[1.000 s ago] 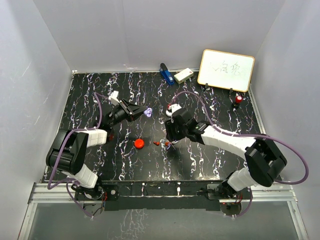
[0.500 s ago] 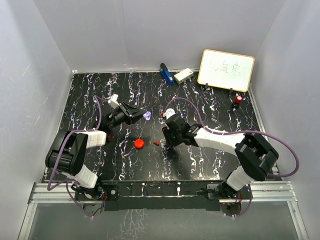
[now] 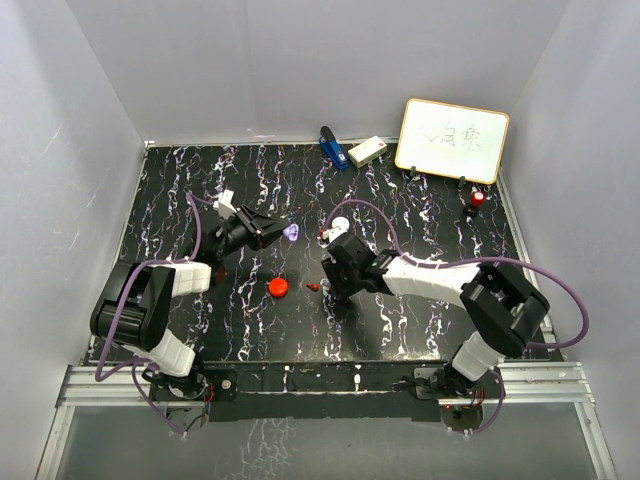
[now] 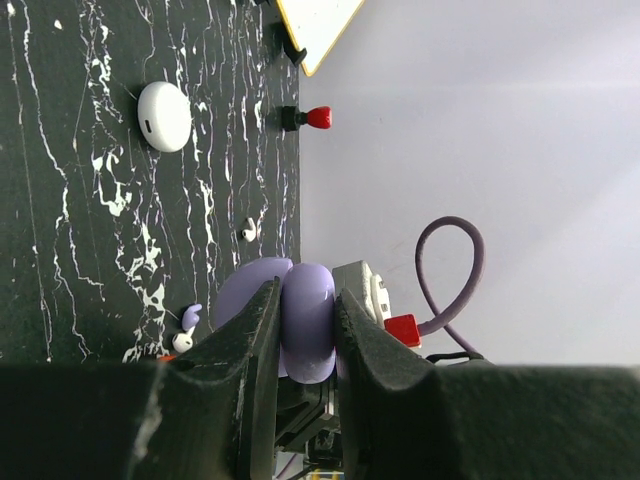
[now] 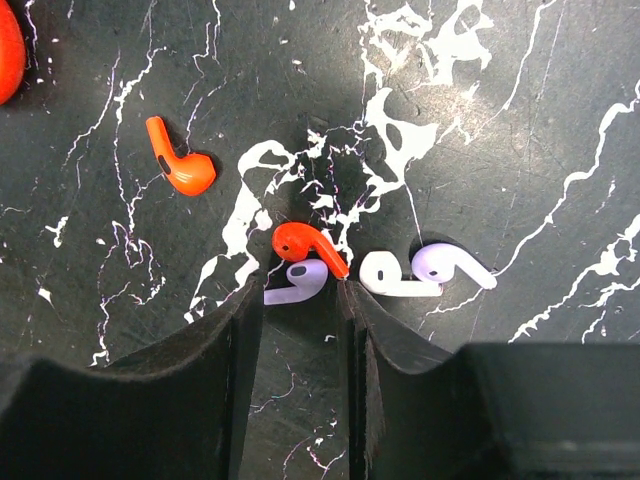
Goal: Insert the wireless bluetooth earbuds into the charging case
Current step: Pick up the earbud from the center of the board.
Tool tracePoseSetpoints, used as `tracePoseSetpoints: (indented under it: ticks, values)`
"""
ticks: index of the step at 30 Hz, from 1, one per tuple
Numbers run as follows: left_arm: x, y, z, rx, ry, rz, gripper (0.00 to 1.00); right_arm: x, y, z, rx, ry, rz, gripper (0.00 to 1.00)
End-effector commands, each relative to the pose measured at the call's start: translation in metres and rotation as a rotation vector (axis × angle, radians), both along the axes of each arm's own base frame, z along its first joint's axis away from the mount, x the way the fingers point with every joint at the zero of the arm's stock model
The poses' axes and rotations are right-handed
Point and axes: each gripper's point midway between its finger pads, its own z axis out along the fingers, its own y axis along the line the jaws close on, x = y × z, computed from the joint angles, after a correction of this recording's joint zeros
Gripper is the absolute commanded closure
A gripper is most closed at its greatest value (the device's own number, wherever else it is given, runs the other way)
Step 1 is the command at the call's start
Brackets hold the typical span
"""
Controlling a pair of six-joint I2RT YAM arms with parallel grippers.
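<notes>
The right fingers [image 5: 215,360] stand narrowly apart at the counter [image 5: 520,120]. A purple bud [image 5: 298,282] and a red bud [image 5: 305,245] lie between their tips; whether they pinch either, I cannot tell. A pale lilac bud [image 5: 425,268] lies just outside one finger. A second red bud [image 5: 180,168] lies left, toward the red case [image 3: 279,288]. The left fingers [image 4: 250,350] clamp the glossy purple case [image 4: 305,320] off the counter. Their camera alone shows a tiny white bud [image 4: 247,230] beyond it.
</notes>
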Motion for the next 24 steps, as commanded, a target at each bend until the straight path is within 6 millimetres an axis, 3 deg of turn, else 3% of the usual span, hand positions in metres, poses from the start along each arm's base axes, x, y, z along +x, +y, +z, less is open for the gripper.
tracePoseSetpoints:
  ticks: [1,24]
  values:
    - [-0.006,0.003,0.015,-0.01,-0.053,-0.013,1.0,0.013,0.013,0.01,0.028,-0.054,-0.004,0.67]
    - [-0.006,0.01,0.009,-0.017,-0.041,-0.002,1.0,0.015,0.02,-0.001,0.013,-0.038,0.006,0.69]
